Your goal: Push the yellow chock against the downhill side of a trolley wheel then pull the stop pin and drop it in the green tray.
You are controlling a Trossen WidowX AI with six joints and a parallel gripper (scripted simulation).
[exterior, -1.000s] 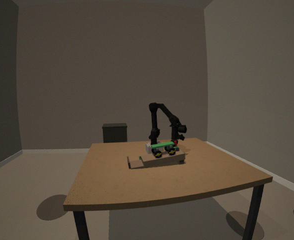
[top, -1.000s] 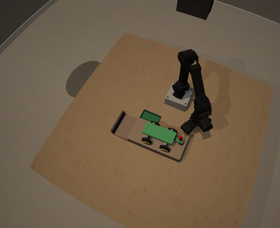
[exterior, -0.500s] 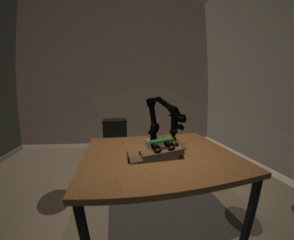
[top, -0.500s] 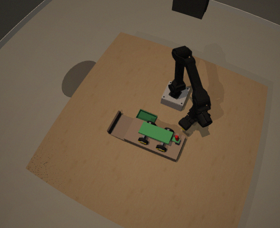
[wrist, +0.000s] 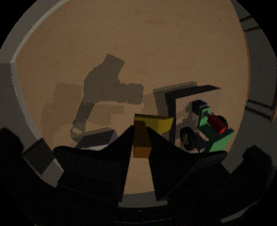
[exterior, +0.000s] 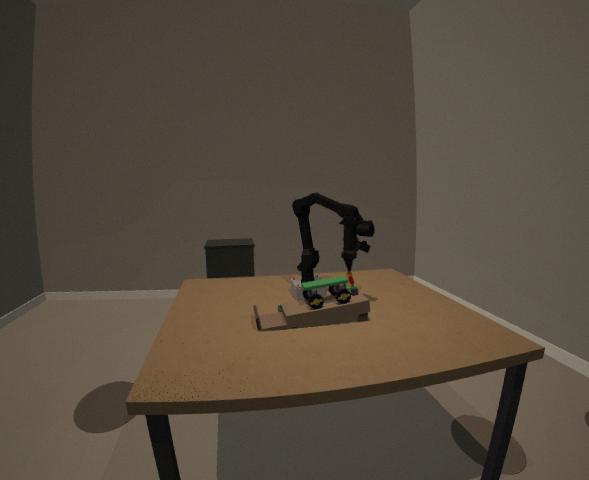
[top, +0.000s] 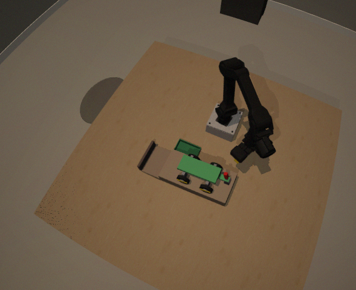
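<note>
My gripper [top: 236,158] [exterior: 349,267] [wrist: 139,129] is shut on the orange handle [wrist: 141,141] of the yellow chock [wrist: 155,123]. It holds the chock above the table, just off the ramp's uphill end and clear of the trolley. The trolley [top: 199,168] [exterior: 325,283] has a green deck and black wheels and stands on the upper part of the ramp [top: 221,193] [exterior: 325,315]. The red-headed stop pin [top: 225,174] [wrist: 219,124] stands upright at the trolley's uphill end. The green tray [top: 188,146] lies behind the ramp, next to the trolley.
The arm's grey base block [top: 224,124] stands behind the ramp, right of the tray. A dark end wall [top: 145,154] closes the ramp's low end. A dark box [exterior: 229,257] stands on the floor behind the table.
</note>
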